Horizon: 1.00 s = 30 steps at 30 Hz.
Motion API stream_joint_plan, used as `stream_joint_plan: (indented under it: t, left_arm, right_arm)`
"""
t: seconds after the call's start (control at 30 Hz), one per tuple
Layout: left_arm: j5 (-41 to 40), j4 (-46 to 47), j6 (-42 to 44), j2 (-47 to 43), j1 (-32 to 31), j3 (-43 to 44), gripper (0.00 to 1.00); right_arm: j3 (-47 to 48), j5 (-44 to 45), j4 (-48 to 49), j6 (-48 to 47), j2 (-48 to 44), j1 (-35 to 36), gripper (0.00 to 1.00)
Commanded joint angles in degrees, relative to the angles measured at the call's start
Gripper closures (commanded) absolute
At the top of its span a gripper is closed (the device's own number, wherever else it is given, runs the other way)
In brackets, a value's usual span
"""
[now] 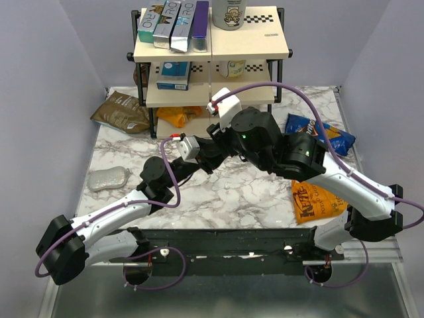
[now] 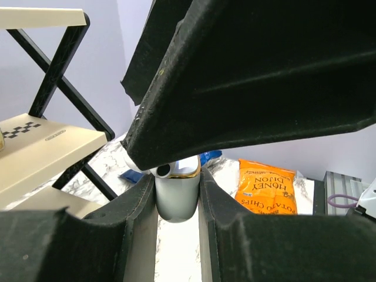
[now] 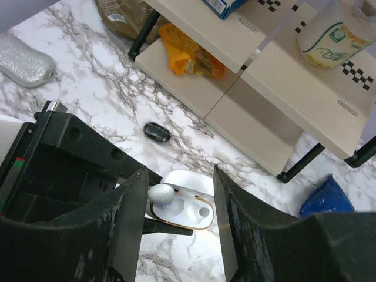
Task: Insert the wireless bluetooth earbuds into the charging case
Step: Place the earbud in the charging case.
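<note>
The white charging case (image 3: 189, 212) stands open, gold-rimmed, lid tipped back. My left gripper (image 2: 177, 202) is shut on its body (image 2: 176, 197), holding it upright above the marble. One earbud (image 3: 164, 193) shows, and it is white, not black. It rests at the case's left socket and also shows in the left wrist view (image 2: 163, 170). The right socket (image 3: 202, 210) is empty. My right gripper (image 3: 179, 179) hovers over the case, jaws part open on either side, its left finger (image 3: 132, 205) right beside the bud. No second bud is clearly in view.
A small black oval object (image 3: 157, 131) lies on the marble near the wooden shelf rack (image 1: 212, 53). An orange chip bag (image 1: 317, 201) lies front right, a blue bag (image 1: 322, 132) behind it, a brown bag (image 1: 122, 111) and a grey pouch (image 1: 108, 178) at the left.
</note>
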Motion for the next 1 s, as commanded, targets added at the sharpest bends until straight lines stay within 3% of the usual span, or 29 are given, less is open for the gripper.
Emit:
stream_joint_plan:
  t: [0.0, 0.97]
  left_arm:
    - [-1.02, 0.31, 0.84, -1.56, -0.21, 1.56, 1.0]
    - [-1.55, 0.23, 1.1, -2.53, -0.21, 1.47, 1.0]
  right_arm:
    - [-0.28, 2.42, -1.13, -1.16, -0.41, 0.51, 0.43]
    - [-4.5, 3.74, -0.42, -0.81, -3.58, 1.56, 0.43]
